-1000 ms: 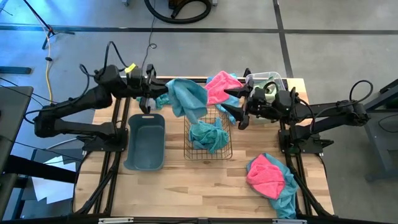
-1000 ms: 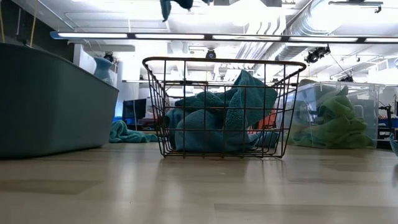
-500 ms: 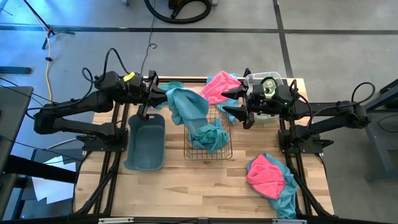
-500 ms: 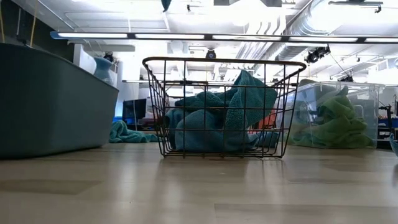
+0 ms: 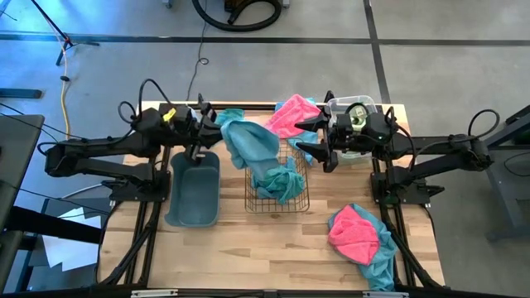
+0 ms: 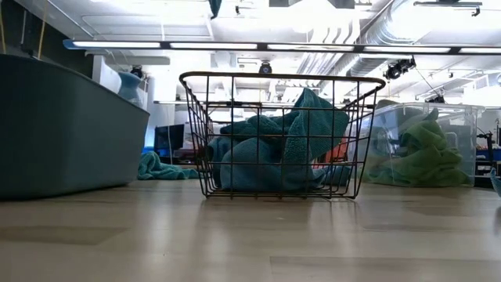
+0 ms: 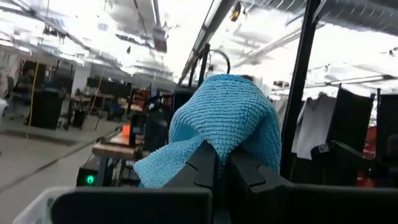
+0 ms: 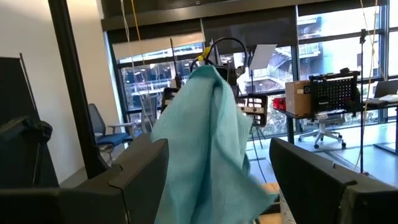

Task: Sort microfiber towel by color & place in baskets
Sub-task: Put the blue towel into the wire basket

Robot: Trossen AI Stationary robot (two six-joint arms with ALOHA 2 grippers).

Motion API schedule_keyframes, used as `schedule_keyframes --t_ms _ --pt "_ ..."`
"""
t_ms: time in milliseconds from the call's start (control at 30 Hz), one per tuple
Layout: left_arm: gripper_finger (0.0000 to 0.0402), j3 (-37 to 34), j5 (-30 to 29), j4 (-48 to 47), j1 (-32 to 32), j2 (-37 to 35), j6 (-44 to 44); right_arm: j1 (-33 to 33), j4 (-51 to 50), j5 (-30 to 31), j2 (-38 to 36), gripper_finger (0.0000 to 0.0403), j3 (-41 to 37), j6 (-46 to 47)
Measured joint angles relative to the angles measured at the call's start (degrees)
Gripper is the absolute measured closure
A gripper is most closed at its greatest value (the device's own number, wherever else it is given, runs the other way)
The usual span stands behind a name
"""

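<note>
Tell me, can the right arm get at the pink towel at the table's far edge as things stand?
Probably yes: the right gripper is open and empty, beside the pink towel, which lies uncovered on top.

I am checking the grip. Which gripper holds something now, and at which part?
The left gripper is shut on the teal towel, pinching a bunched fold at its upper end; the rest hangs over the wire basket. The right gripper is open, holding nothing.

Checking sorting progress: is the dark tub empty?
Empty as far as the high view shows: the dark tub has a bare floor, no towel inside.
</note>
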Motion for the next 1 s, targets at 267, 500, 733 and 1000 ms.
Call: schedule_keyframes --t_ms 267,500,733,1000 --pt "0.0401 0.00 0.00 -3.66 0.00 0.02 0.46 0.00 0.03 0.02 0.01 0.0126 0.00 0.12" --pt "0.0401 0.00 0.00 -3.01 0.00 0.08 1.94 0.00 0.05 0.04 0.01 0.0126 0.00 0.12" --pt "0.0401 0.02 0.00 -1.62 -0.78 2.26 2.44 0.00 1.17 0.04 0.01 0.0126 0.00 0.12" --pt "0.0401 0.02 0.04 -1.24 -1.49 5.06 3.17 0.00 1.80 0.06 0.01 0.0126 0.00 0.12"
